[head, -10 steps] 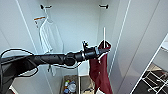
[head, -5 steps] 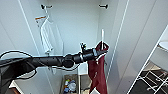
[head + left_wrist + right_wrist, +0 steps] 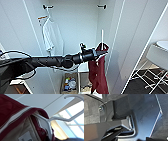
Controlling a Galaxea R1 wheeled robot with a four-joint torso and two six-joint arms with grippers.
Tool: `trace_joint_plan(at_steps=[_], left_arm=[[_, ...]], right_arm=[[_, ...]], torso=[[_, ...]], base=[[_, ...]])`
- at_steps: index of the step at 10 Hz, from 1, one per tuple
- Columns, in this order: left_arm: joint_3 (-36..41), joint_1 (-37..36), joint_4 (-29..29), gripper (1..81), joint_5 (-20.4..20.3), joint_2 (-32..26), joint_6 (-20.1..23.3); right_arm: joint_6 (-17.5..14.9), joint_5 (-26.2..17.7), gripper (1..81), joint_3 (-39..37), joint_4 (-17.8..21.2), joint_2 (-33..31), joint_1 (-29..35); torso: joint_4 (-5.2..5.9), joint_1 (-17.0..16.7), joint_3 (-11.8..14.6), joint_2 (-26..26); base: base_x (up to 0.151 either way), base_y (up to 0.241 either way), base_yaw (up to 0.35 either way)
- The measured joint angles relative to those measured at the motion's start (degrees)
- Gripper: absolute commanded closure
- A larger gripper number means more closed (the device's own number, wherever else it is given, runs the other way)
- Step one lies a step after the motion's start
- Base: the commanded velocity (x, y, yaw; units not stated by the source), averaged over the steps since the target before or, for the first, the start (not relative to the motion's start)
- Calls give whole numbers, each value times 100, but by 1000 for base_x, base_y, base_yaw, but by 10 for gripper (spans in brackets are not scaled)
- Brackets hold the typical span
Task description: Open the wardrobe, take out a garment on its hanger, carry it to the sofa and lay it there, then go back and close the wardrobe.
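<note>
The wardrobe (image 3: pixel 75 27) stands open, its white doors swung wide on both sides. My left arm reaches into it from the left, and my left gripper (image 3: pixel 103 52) is shut on the hanger (image 3: pixel 102 37) just below its upright white hook. From the hanger hangs the maroon garment (image 3: pixel 98 72), below the right black peg (image 3: pixel 102 6) and clear of it. In the left wrist view the garment's (image 3: pixel 11 109) white-striped collar and the hanger's (image 3: pixel 60 119) curved neck show very close.
A white T-shirt (image 3: pixel 48 35) hangs from the left peg (image 3: pixel 47 7). Boxes of small items (image 3: pixel 70 83) sit on the wardrobe floor. A white chair (image 3: pixel 157 53) with thin legs stands at the right, beyond the open door (image 3: pixel 130 37).
My left gripper and the hanging garment have moved slightly, still below the right peg. The white T-shirt has not moved.
</note>
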Motion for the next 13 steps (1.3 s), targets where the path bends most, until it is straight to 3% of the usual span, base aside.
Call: trace_joint_plan(at_steps=[9,13], left_arm=[[343,243,-2,811,-69,-284,85],[456,211,-2,811,-85,-328,80]], right_arm=[[-2,0,10,0,0,-2,-28],[-2,-17,10,0,0,-2,-24]], torso=[[0,-9,0,-2],[0,-13,0,-2]], base=[[-88,0,0],[0,0,0]])
